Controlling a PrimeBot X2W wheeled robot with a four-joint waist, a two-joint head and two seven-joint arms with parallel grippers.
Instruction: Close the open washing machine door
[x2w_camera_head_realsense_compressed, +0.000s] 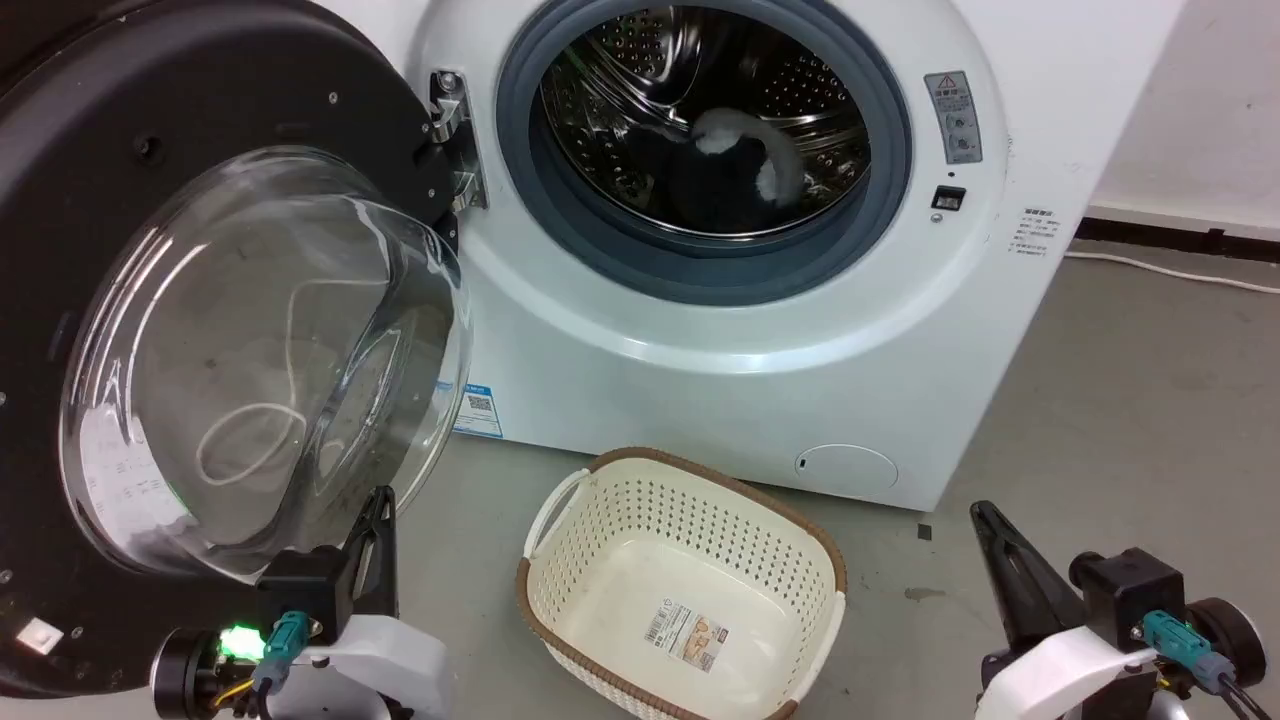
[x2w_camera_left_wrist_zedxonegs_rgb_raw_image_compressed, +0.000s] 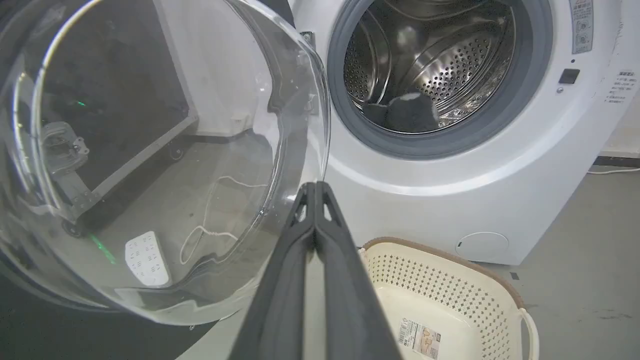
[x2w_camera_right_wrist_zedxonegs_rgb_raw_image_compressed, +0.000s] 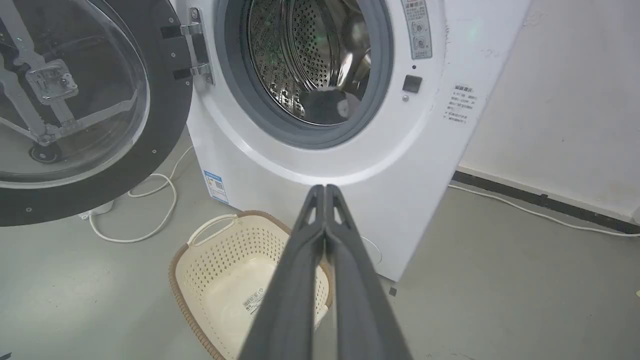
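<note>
Grey floor (x2w_camera_head_realsense_compressed: 1150, 400) holds your white box-shaped washing machine (x2w_camera_head_realsense_compressed: 760, 340), its round black-rimmed glass door (x2w_camera_head_realsense_compressed: 200, 120) open at nine o'clock, with your left hand (x2w_camera_left_wrist_zedxonegs_rgb_raw_image_compressed: 315, 186) and right hand (x2w_camera_right_wrist_zedxonegs_rgb_raw_image_compressed: 325, 188) closed, empty.

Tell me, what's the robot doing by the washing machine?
The washing machine door hangs wide open, with dark laundry inside the drum. The robot's left gripper, shut, sits close by the door's glass, likely to push it closed. The right gripper hangs shut near a basket on the floor.
</note>
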